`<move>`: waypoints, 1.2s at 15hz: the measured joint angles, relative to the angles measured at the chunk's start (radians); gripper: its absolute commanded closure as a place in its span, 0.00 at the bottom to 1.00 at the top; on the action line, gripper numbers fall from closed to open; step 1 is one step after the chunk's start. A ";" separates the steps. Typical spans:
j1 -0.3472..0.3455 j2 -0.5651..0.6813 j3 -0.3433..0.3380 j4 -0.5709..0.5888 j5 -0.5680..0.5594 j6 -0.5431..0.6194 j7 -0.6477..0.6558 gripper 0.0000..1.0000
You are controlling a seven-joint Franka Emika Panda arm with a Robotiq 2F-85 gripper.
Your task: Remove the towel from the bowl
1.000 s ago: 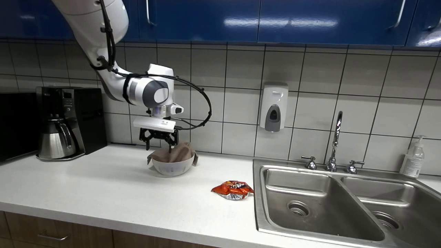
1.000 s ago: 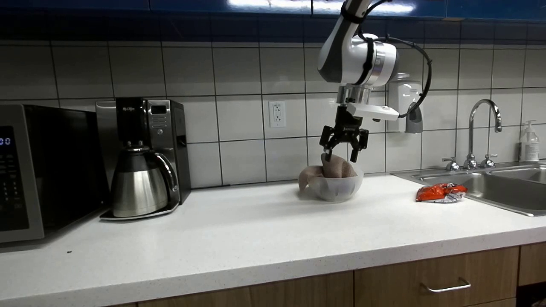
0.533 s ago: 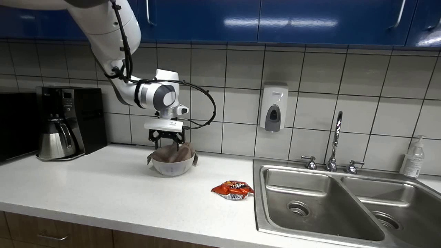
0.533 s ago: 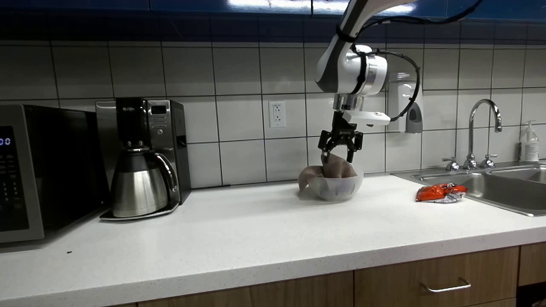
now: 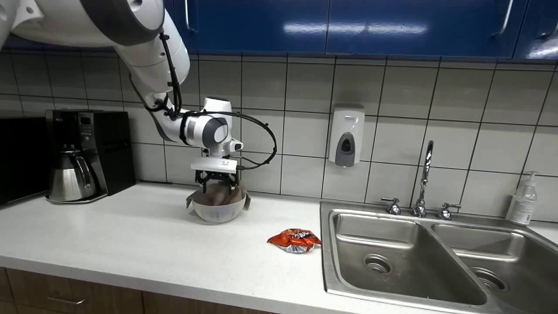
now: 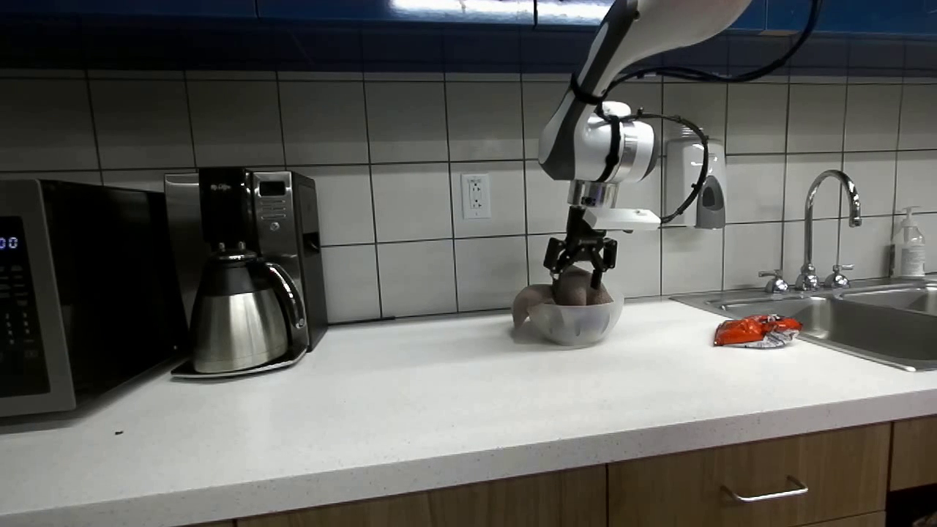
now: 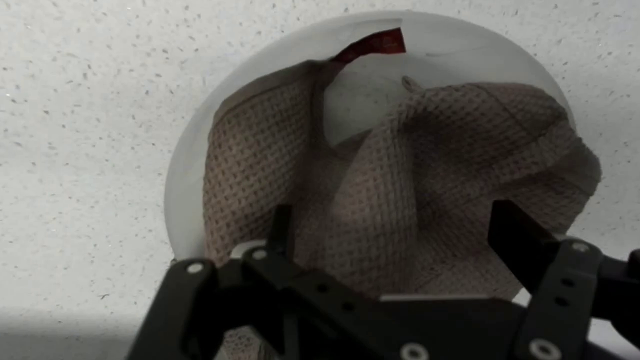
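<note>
A brown waffle-weave towel (image 7: 370,250) lies crumpled in a translucent white bowl (image 7: 187,190) on the counter. In an exterior view the towel (image 6: 533,298) hangs over the rim of the bowl (image 6: 575,326). The towel (image 5: 213,197) and bowl (image 5: 218,213) also show in an exterior view. My gripper (image 5: 218,190) points down over the bowl, with its fingertips at the towel's height. In the wrist view the gripper (image 7: 392,212) is open wide, with a raised towel fold between its fingers. I cannot tell whether the fingers touch the towel.
A red snack bag (image 5: 296,240) lies between the bowl and the steel sink (image 5: 328,244). A coffee maker (image 6: 304,241) and a microwave (image 6: 110,293) stand on the opposite side. The tiled wall (image 5: 261,174) is close behind the bowl.
My gripper has come down over the bowl, also shifting sideways, and its fingertips are now at the towel. It stays open. The bowl has not moved.
</note>
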 measured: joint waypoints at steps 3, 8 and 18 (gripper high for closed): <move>-0.003 0.043 0.001 0.045 -0.001 0.000 0.000 0.00; -0.013 0.088 0.014 0.098 -0.001 -0.001 0.000 0.51; -0.026 0.094 0.039 0.107 -0.001 0.000 0.000 0.99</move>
